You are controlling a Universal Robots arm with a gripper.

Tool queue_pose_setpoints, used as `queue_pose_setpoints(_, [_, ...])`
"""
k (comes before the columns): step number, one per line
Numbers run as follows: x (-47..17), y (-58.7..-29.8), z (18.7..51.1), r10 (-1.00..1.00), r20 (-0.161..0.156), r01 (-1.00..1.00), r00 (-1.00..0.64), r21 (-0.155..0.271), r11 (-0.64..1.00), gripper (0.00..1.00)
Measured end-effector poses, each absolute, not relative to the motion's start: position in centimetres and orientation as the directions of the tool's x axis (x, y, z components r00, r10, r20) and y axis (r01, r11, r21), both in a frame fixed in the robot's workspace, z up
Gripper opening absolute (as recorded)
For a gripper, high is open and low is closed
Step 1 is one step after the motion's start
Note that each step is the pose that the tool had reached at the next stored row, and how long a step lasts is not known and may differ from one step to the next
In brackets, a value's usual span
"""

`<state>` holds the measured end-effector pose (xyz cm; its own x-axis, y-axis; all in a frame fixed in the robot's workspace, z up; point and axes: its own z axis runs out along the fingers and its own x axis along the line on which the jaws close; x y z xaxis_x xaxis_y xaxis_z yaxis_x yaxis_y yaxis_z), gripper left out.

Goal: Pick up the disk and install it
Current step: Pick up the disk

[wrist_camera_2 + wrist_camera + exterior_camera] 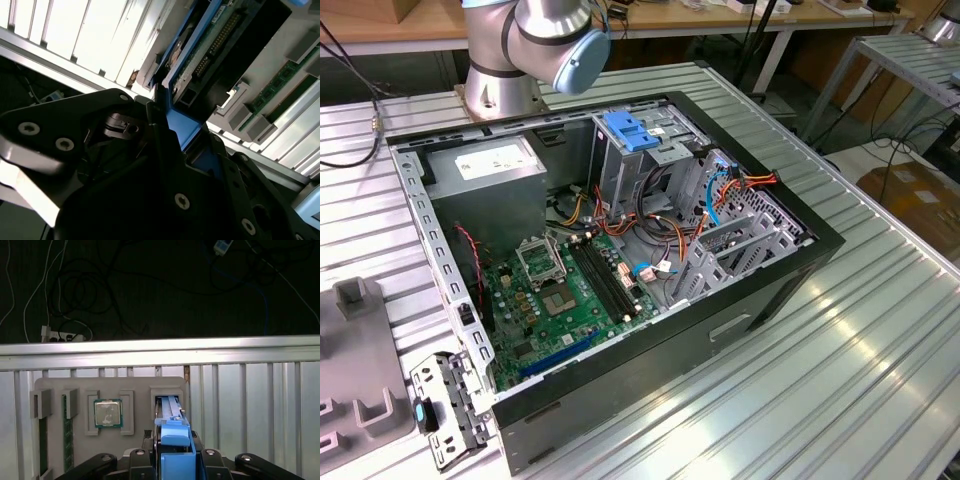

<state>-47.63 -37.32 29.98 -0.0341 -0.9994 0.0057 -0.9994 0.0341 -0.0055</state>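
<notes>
End effector [176, 460] | clamped on disk [175, 437] | disk upright in grey tray [75, 382]

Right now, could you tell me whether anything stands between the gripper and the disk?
Nothing visible does: in the first wrist view the gripper straddles the disk at its blue bracket, the disk standing in the grey fixture's slot.

arm [545, 20]: silver metal, thick round joints, wide round base, at 11 o'clock in the exterior view
joint cap [585, 62]: pale blue disc at the joint's 4 o'clock
gripper [175, 462]: matt black, angular plates
screws [181, 201]: small silver heads
</notes>
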Motion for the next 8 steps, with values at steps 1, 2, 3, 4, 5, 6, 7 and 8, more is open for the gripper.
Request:
queue_pose_setpoints(1, [-47.64, -37.35, 29.98, -1.0, 0.006, -1.0, -0.028, -0.005, 0.028, 0.37])
queue_pose_setpoints(2, [-47.63, -37.38, 29.97, -1.0, 0.006, -1.0, -0.02, -0.006, 0.02, 0.37])
queue_pose_setpoints(3, [-47.63, -37.39, 29.96, -1.0, 0.006, -1.0, -0.019, -0.006, 0.019, 0.37])
queue_pose_setpoints(4, [-47.63, -37.39, 29.96, -1.0, 0.006, -1.0, -0.019, -0.006, 0.019, 0.37])
queue_pose_setpoints(5, [-47.63, -37.39, 29.97, -1.0, 0.006, -1.0, -0.018, -0.006, 0.018, 0.37])
queue_pose_setpoints(6, [-47.63, -37.39, 29.96, -1.0, 0.006, -1.0, -0.018, -0.006, 0.018, 0.37])
queue_pose_setpoints(7, [-47.63, -37.39, 29.97, -1.0, 0.006, -1.0, -0.018, -0.006, 0.018, 0.37])
queue_pose_setpoints(8, [-47.63, -37.39, 29.96, -1.0, 0.006, -1.0, -0.018, -0.006, 0.018, 0.37])
